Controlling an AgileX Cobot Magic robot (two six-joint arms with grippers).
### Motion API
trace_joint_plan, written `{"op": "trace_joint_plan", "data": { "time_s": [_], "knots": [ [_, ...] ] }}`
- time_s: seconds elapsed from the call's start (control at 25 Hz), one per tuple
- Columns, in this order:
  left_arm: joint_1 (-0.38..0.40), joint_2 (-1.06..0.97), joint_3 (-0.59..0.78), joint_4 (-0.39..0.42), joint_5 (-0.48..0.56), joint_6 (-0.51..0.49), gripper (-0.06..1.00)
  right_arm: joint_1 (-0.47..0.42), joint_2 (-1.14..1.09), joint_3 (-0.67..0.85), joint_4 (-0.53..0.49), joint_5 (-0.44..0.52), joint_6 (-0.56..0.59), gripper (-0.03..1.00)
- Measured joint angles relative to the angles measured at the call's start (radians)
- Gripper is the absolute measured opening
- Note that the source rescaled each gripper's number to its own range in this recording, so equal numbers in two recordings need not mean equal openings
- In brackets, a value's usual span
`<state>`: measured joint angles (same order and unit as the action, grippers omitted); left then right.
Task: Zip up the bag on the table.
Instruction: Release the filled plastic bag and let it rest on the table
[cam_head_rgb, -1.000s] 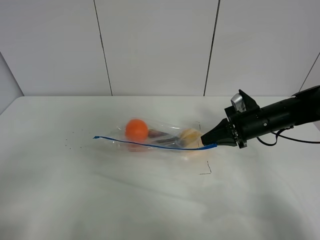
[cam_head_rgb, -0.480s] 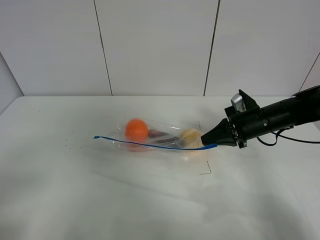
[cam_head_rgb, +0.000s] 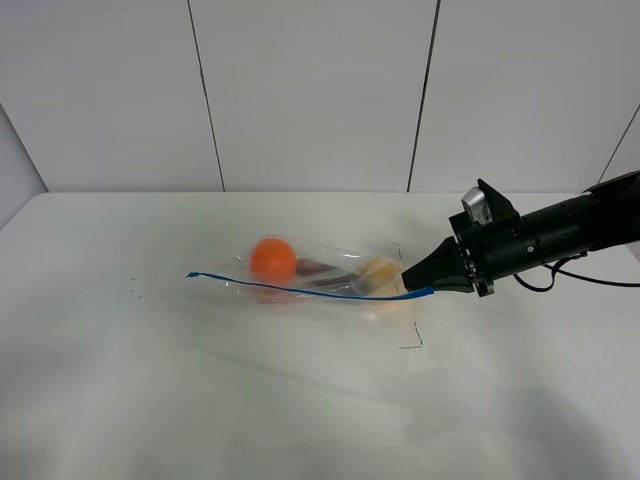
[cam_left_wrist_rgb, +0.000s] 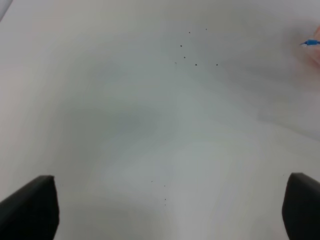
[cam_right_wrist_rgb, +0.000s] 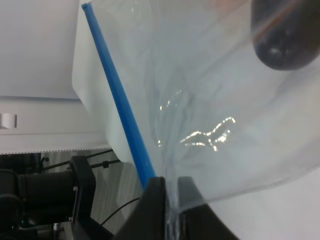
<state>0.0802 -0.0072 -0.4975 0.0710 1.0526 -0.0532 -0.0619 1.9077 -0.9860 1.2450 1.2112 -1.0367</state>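
Note:
The clear bag (cam_head_rgb: 320, 275) lies in the middle of the white table (cam_head_rgb: 200, 400), its blue zip strip (cam_head_rgb: 300, 288) running along the near edge. An orange (cam_head_rgb: 272, 259), a dark eggplant (cam_head_rgb: 318, 268) and a yellow pear (cam_head_rgb: 378, 272) show through it. My right gripper (cam_head_rgb: 410, 291) is shut on the bag's right end at the zip strip; the right wrist view shows the fingers (cam_right_wrist_rgb: 155, 210) pinching the plastic beside the blue strip (cam_right_wrist_rgb: 120, 105). My left gripper (cam_left_wrist_rgb: 165, 210) hovers open over bare table, and a blue tip of the strip (cam_left_wrist_rgb: 311, 43) shows at the frame edge.
Small dark specks (cam_head_rgb: 140, 280) dot the table left of the bag. A thin black corner mark (cam_head_rgb: 415, 340) sits on the table near the bag's right end. White wall panels (cam_head_rgb: 310, 90) rise behind the table's far edge.

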Motion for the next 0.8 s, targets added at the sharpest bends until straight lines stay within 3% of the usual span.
{"op": "trace_joint_plan", "data": {
  "time_s": [0.64, 0.72, 0.8],
  "knots": [
    [0.0, 0.0, 0.0, 0.0, 0.0, 0.001, 1.0, 0.0, 0.0, 0.0, 0.0, 0.0, 0.002, 0.01],
    [0.0, 0.0, 0.0, 0.0, 0.0, 0.001, 1.0, 0.0, 0.0, 0.0, 0.0, 0.0, 0.003, 0.1],
    [0.0, 0.0, 0.0, 0.0, 0.0, 0.001, 1.0, 0.0, 0.0, 0.0, 0.0, 0.0, 0.004, 0.33]
  ]
}}
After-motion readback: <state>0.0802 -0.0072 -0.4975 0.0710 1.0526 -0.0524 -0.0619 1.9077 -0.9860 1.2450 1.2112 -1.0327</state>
